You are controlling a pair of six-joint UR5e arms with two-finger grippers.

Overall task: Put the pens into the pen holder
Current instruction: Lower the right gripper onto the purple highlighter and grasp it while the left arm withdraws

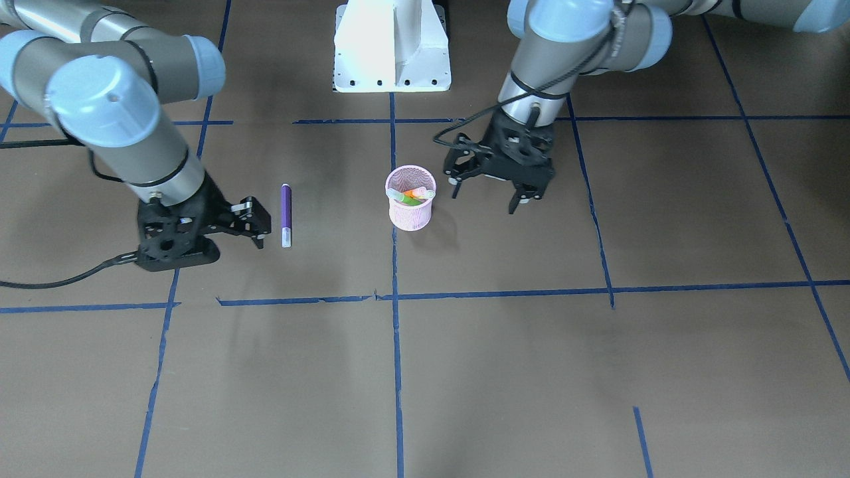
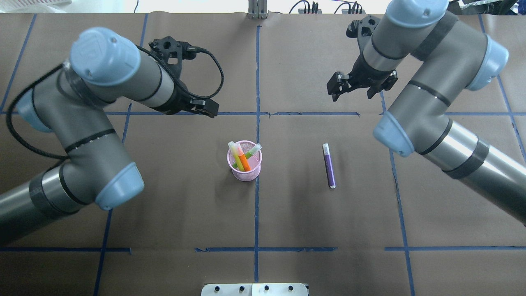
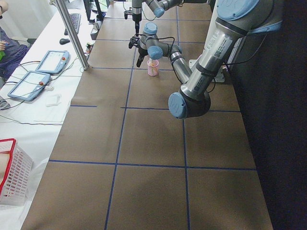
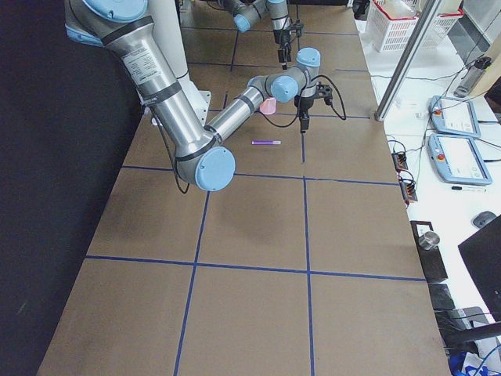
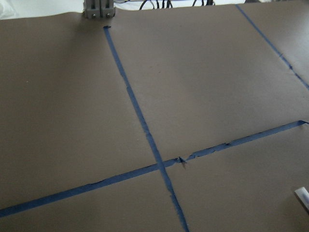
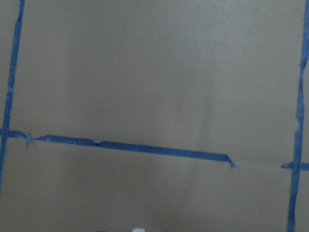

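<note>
The pink mesh pen holder (image 1: 411, 202) stands upright at the table's middle and also shows in the overhead view (image 2: 245, 169). An orange pen (image 2: 244, 161) and a green pen (image 2: 253, 150) lean inside it, pale caps up. The purple pen (image 1: 286, 214) lies flat on the table, apart from the holder, as the overhead view (image 2: 328, 165) also shows. My right gripper (image 1: 255, 226) is open and empty, high above the table beside the purple pen, not touching it. My left gripper (image 1: 485, 192) is open and empty, well above the table, some way off from the holder. Neither wrist view shows fingers.
The white robot base (image 1: 392, 46) stands at the table's robot side. Blue tape lines (image 2: 257, 115) cross the brown table top. A black cable (image 1: 60, 279) trails from the right wrist. Tablets (image 3: 33, 76) and a red basket (image 3: 12, 177) lie on the side bench.
</note>
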